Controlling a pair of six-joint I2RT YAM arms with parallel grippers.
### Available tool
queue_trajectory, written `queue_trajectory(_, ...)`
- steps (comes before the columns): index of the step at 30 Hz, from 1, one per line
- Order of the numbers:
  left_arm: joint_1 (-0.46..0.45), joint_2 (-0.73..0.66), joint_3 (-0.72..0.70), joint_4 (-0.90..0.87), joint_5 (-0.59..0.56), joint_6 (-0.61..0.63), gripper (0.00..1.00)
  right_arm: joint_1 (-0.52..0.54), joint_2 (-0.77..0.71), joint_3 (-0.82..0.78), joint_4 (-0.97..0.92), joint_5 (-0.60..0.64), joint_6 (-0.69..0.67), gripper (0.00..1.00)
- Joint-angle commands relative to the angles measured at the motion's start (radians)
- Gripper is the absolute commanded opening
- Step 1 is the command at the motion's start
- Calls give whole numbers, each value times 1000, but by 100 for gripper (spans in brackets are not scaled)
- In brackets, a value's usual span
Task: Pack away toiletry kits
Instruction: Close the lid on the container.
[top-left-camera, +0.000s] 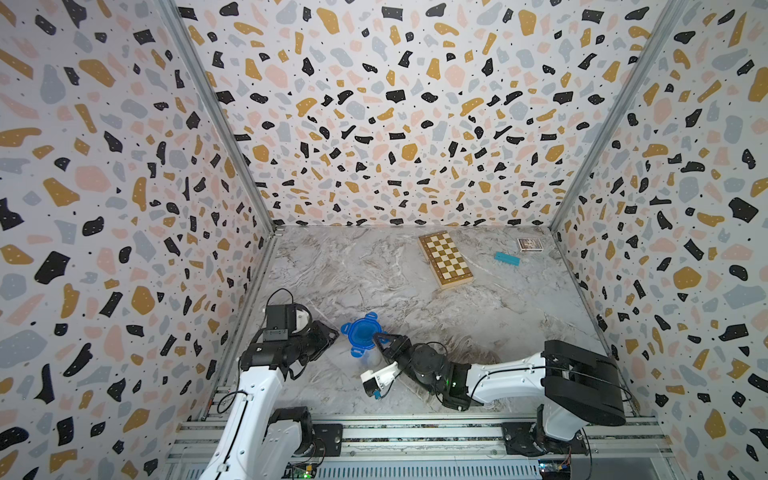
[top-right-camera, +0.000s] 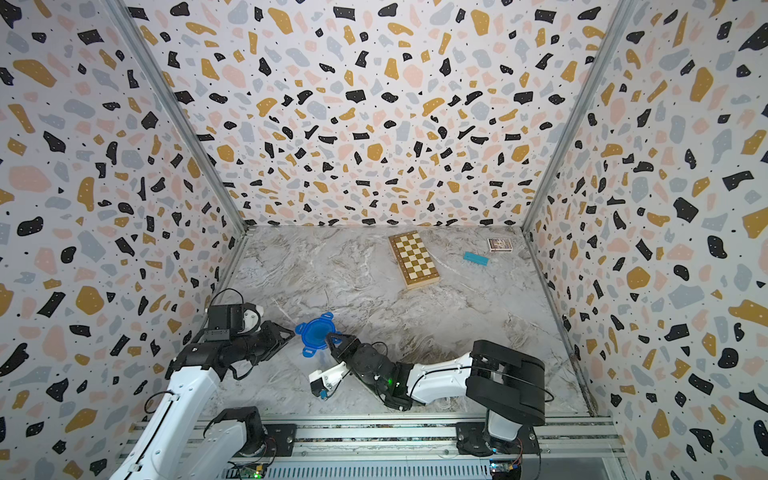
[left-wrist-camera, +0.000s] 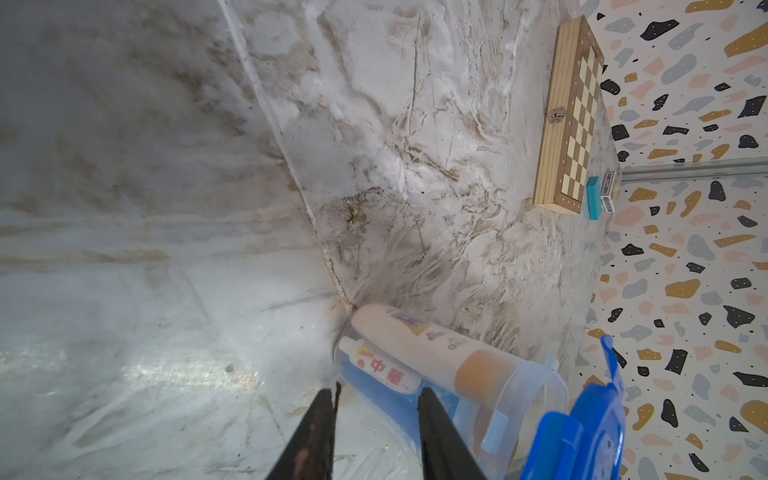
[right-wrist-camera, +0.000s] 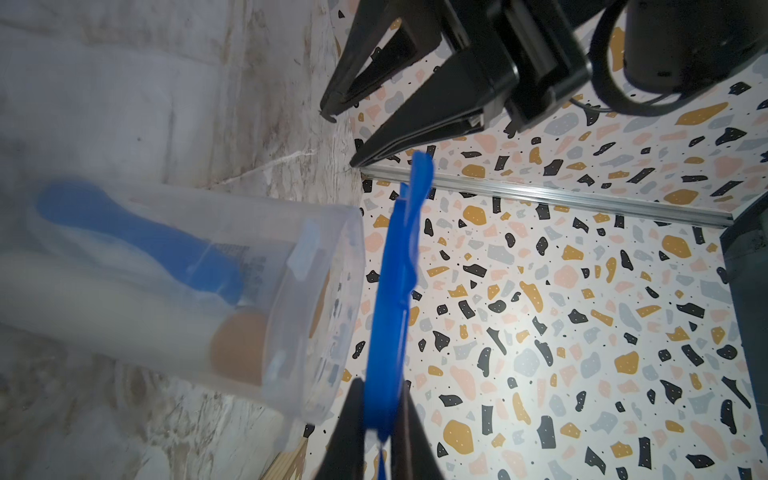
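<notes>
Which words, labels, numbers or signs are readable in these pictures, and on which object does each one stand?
"中華", in red: on the small white tube inside the clear container; the second character is less sure.
Blue print on the white bottle: too blurred to read.
Small dark print beside the blue toothbrush: too blurred.
Markings on the patterned card box: too small.
Blue lid: no text seen.

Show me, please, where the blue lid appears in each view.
Top view: lid low, left of centre.
Top view: likewise.
Left wrist: at the cup's mouth.
Right wrist: edge-on in the right claw.
Landmark: chessboard, in both top views and left wrist.
</notes>
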Motion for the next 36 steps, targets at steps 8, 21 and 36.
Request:
queue_trajectory(8,7,-4,32,0,12,20,35,-15,1,41,-26,23,13,26)
queue_trajectory(21,12,2,32,1,1,25,35,1,-47,-38,25,58,-7,55)
queue_trajectory(36,13,45,70,12,21,44,36,29,-129,-31,-201,74,173,62)
